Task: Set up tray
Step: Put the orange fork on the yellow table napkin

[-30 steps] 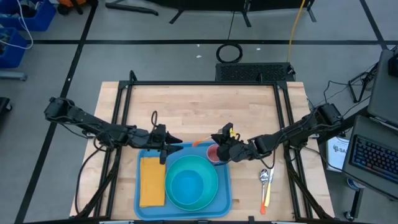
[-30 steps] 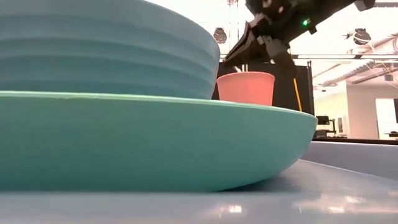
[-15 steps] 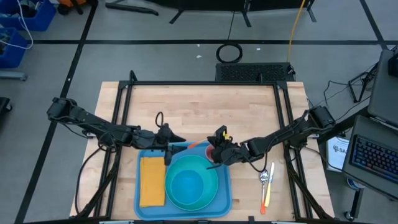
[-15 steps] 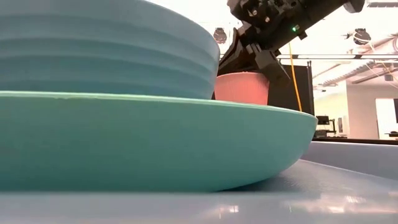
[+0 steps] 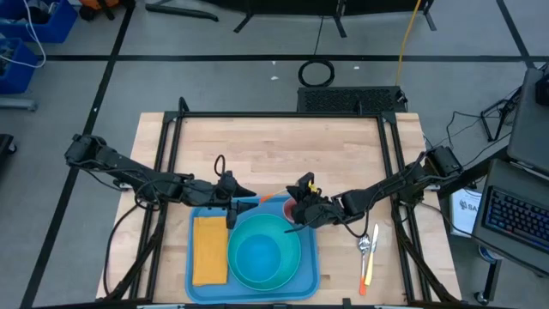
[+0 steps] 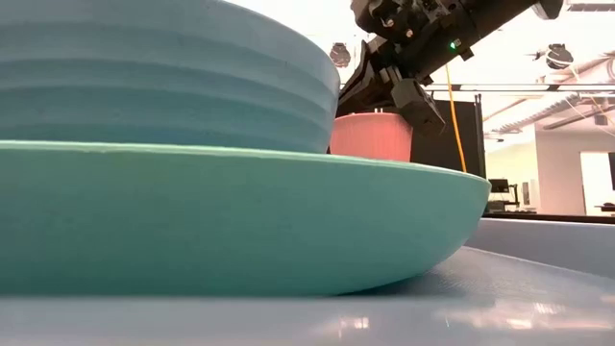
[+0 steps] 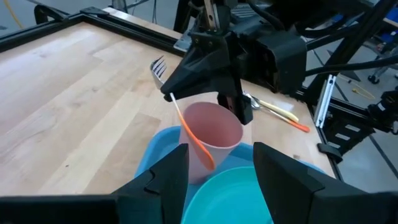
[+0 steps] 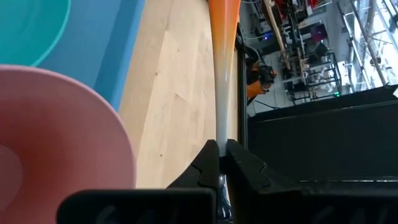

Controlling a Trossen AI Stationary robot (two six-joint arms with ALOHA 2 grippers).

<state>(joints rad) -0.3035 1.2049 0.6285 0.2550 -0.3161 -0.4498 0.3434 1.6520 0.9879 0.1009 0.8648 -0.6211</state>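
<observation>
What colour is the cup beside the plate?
Pink; the cup shows best in the left wrist view.

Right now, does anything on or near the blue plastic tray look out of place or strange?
Mostly one thing: the right gripper holds an orange-handled fork slanted, handle in the air outside the pink cup on the blue plastic tray's corner. A spoon and a yellow-handled knife lie outside on the wooden table.
</observation>
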